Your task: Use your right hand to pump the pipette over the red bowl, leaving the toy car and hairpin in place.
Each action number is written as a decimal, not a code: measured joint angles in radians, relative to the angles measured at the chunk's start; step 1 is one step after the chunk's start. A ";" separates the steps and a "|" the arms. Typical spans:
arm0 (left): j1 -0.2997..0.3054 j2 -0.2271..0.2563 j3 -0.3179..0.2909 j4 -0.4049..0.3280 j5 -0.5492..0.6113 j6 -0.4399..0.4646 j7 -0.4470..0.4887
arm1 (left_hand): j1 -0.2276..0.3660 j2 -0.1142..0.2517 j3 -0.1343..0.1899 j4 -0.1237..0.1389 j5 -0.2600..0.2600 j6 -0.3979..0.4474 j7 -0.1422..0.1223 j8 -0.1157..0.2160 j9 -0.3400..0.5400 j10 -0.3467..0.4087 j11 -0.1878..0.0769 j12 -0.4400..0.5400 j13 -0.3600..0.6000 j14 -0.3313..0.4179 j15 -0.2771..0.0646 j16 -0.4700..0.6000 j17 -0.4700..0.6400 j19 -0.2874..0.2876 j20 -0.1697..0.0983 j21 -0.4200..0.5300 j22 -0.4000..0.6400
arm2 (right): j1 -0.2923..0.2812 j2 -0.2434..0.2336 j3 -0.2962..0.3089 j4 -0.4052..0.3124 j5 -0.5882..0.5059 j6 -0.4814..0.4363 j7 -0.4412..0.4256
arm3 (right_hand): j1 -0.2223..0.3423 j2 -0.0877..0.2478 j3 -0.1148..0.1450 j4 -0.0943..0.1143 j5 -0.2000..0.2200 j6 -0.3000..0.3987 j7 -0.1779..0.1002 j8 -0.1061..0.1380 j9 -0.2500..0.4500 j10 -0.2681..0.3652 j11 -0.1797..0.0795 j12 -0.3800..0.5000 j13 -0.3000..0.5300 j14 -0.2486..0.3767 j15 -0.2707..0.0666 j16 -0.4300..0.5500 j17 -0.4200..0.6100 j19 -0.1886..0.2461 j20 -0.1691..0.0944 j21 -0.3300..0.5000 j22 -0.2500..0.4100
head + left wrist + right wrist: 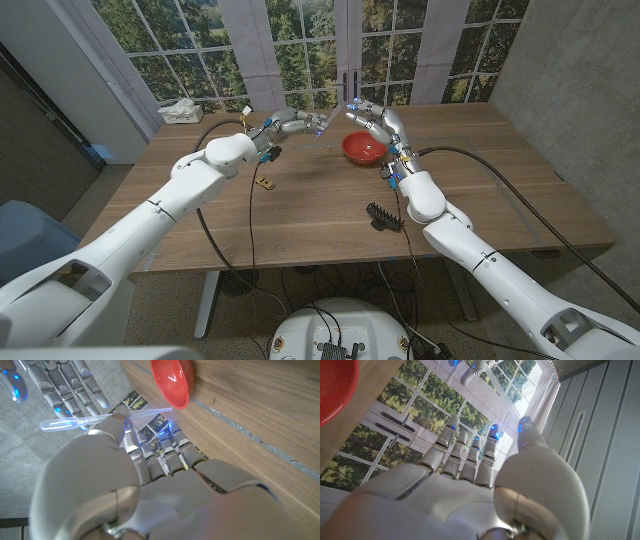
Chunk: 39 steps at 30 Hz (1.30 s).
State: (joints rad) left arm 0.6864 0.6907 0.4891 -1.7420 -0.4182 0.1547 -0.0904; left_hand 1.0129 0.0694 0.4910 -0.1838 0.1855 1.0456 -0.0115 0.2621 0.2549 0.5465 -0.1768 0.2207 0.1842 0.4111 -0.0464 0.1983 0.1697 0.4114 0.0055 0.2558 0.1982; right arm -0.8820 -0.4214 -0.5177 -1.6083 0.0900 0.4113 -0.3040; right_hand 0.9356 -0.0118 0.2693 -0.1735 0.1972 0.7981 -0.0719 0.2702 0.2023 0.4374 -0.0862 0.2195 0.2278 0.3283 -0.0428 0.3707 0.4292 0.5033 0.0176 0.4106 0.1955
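Red bowl beside both hands. Left hand pinches pipette; right hand spread, empty. Clumsy handover risks dropping it.

No readable text, label, brand, number or sign on anything in view.

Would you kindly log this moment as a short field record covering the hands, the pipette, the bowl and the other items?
left hand: holds the pipette, raised above the table
right hand: open, raised above the bowl's far side, fingers apart
red bowl: upright on the wooden table
toy car: on the table beneath the left forearm
hairpin: black, on the table beside the right forearm
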 measured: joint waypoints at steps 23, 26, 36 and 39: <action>-0.043 -0.042 0.036 0.065 -0.113 0.015 -0.060 | 0.014 0.002 -0.019 0.003 0.008 0.005 0.012 0.001 0.017 0.011 0.011 0.000 0.000 0.000 0.000 -0.002 0.000 0.004 0.004 0.000 0.000 | 0.018 0.084 -0.022 0.076 -0.162 0.061 -0.150 | 0.020 -0.030 0.000 0.008 0.015 0.035 -0.012 0.004 0.000 0.011 -0.022 0.000 0.000 0.000 0.000 -0.005 -0.005 0.004 -0.004 0.000 0.000; -0.046 -0.046 0.040 0.071 -0.121 0.018 -0.065 | 0.014 0.002 -0.019 0.003 0.008 0.005 0.012 0.001 0.017 0.011 0.011 0.000 0.000 0.000 0.000 -0.009 0.000 0.004 0.003 0.000 0.000 | 0.020 0.088 -0.024 0.082 -0.180 0.064 -0.163 | 0.020 -0.030 0.000 0.008 0.015 0.047 -0.011 0.009 0.000 0.013 -0.023 0.000 0.000 0.000 0.000 -0.005 -0.007 0.004 -0.004 0.000 0.000; -0.051 -0.048 0.049 0.075 -0.137 0.021 -0.074 | 0.025 0.002 -0.022 0.005 0.008 0.005 0.012 0.000 0.023 0.018 0.011 0.000 0.000 0.000 0.000 -0.009 0.000 0.004 0.003 0.000 0.000 | 0.026 0.097 -0.032 0.089 -0.217 0.058 -0.192 | 0.001 -0.035 -0.001 0.015 0.025 0.104 0.013 0.026 0.000 0.035 -0.030 0.006 0.000 0.008 0.000 -0.005 -0.005 0.004 -0.004 0.004 0.000; -0.052 -0.046 0.050 0.075 -0.143 0.022 -0.078 | 0.025 0.002 -0.025 0.003 0.008 0.005 0.012 0.000 0.023 0.018 0.011 0.000 0.000 0.000 0.000 -0.009 0.000 0.004 0.003 0.000 0.000 | 0.031 0.107 -0.039 0.096 -0.226 0.054 -0.204 | 0.001 -0.035 0.002 0.018 0.029 0.129 0.009 0.033 0.000 0.047 -0.032 0.008 -0.002 0.019 0.003 -0.005 -0.006 0.008 -0.007 0.004 0.000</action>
State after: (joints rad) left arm 0.6345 0.6445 0.5395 -1.6666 -0.5609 0.1766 -0.1684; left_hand 1.0377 0.0711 0.4659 -0.1810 0.1932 1.0502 0.0004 0.2622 0.2775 0.5645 -0.1659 0.2207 0.1839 0.4110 -0.0464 0.1897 0.1697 0.4149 0.0090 0.2558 0.1979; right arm -0.8508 -0.3145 -0.5565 -1.5126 -0.1365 0.4658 -0.5076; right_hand 0.9368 -0.0472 0.2709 -0.1554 0.2261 0.9268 -0.0628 0.3032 0.2021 0.4848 -0.1179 0.2274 0.2263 0.3472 -0.0393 0.3660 0.4232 0.5111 0.0101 0.4143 0.1955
